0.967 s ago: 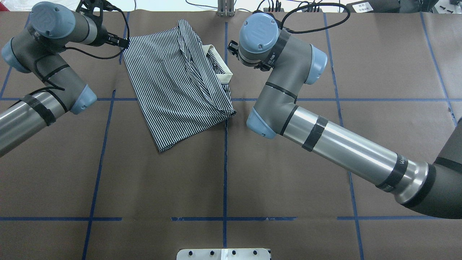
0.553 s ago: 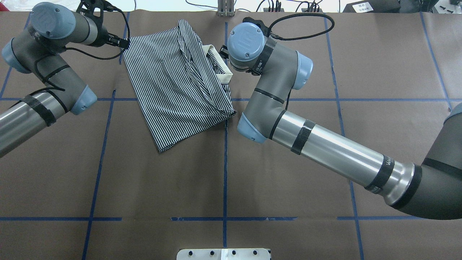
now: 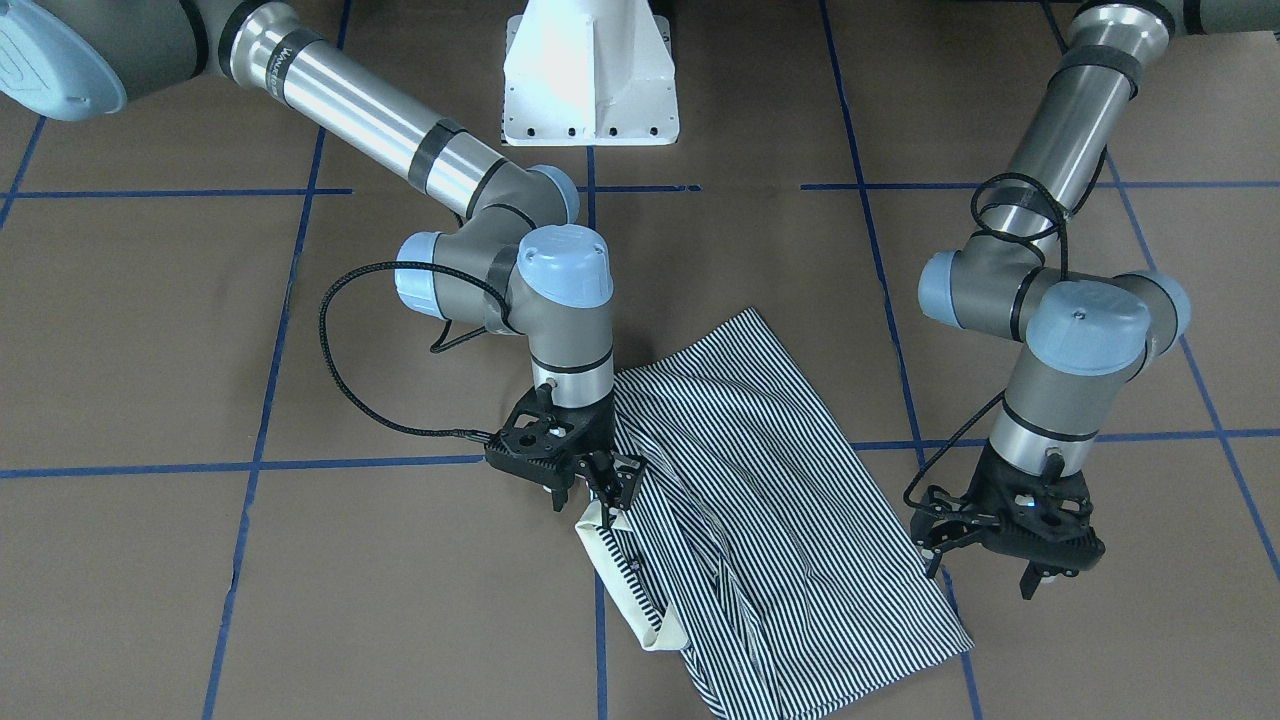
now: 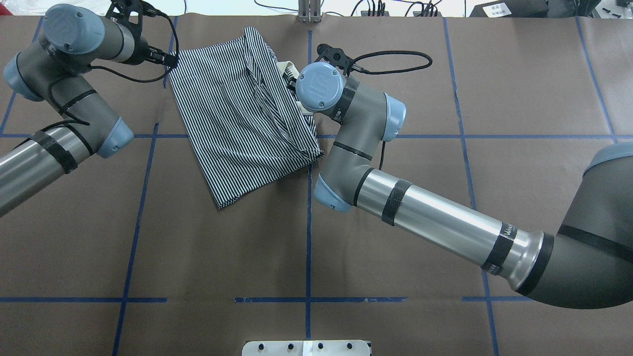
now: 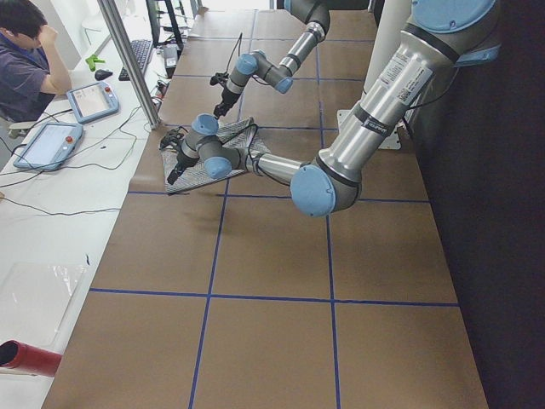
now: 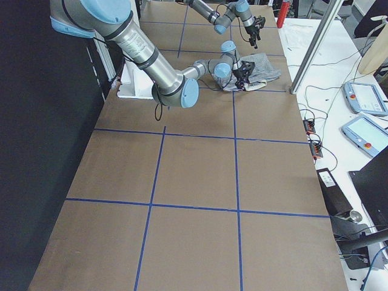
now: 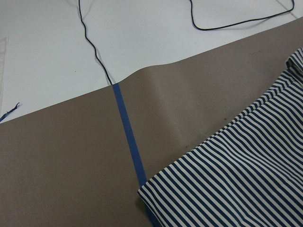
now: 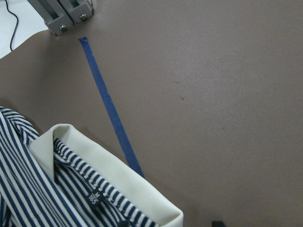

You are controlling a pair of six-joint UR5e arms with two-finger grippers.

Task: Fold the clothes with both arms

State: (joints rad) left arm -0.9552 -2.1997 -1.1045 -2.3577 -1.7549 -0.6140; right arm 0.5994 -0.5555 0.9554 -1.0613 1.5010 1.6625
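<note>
The striped polo shirt [image 3: 760, 500] lies folded at the far middle of the table, also in the overhead view [image 4: 237, 123]. Its cream collar [image 3: 620, 570] points to the robot's right and shows in the right wrist view [image 8: 118, 184]. My right gripper [image 3: 588, 495] hangs open just over the near end of the collar, holding nothing; in the overhead view my wrist hides it. My left gripper [image 3: 982, 572] is open and empty, just off the shirt's far left edge. The left wrist view shows that shirt corner [image 7: 246, 184] lying flat.
Blue tape lines [image 4: 308, 222] grid the brown table cover. The white pedestal base [image 3: 590, 75] stands at the robot's side. A metal post [image 4: 309, 12] and cables [image 4: 395, 54] are at the far edge. An operator [image 5: 25, 51] sits beyond it.
My right arm has swung left and lower, bringing its wrist from beside the shirt to over the collar. The left arm and the shirt have not moved.
</note>
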